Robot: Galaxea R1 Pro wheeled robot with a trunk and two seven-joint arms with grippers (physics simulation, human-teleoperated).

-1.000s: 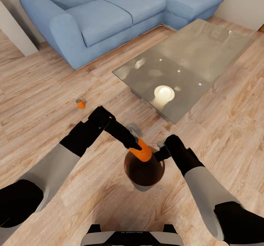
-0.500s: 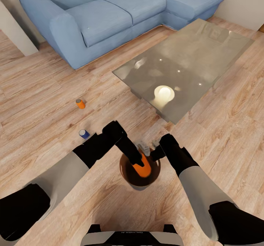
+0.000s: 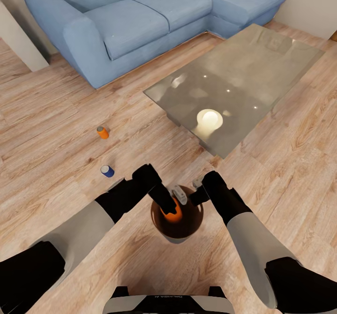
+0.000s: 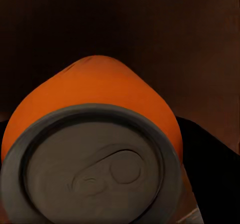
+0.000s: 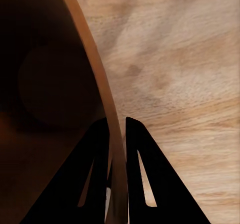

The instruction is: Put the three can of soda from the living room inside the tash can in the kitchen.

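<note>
The tash can [image 3: 187, 227], pale grey outside and brown inside, stands on the wood floor in front of me. My right gripper [image 3: 195, 194] is shut on its rim; in the right wrist view the two black fingers [image 5: 95, 169] pinch the thin wall [image 5: 95, 58]. My left gripper [image 3: 169, 205] reaches down into the bucket, shut on an orange can of soda [image 3: 175, 213], whose grey top [image 4: 95, 171] looms in the left wrist view. A second orange can [image 3: 102, 132] and a dark blue can [image 3: 107, 170] stand on the floor to the left.
The glass-topped coffee table [image 3: 262, 65] stands ahead to the right, reflecting a lamp. The light blue corner sofa [image 3: 135, 18] runs along the back. A white wall corner [image 3: 18, 42] is at the far left. Open wood floor lies around the two loose cans.
My left arm has lowered the orange can from above the rim down into the bucket. As the arm shifted, the blue can on the floor came into sight.
</note>
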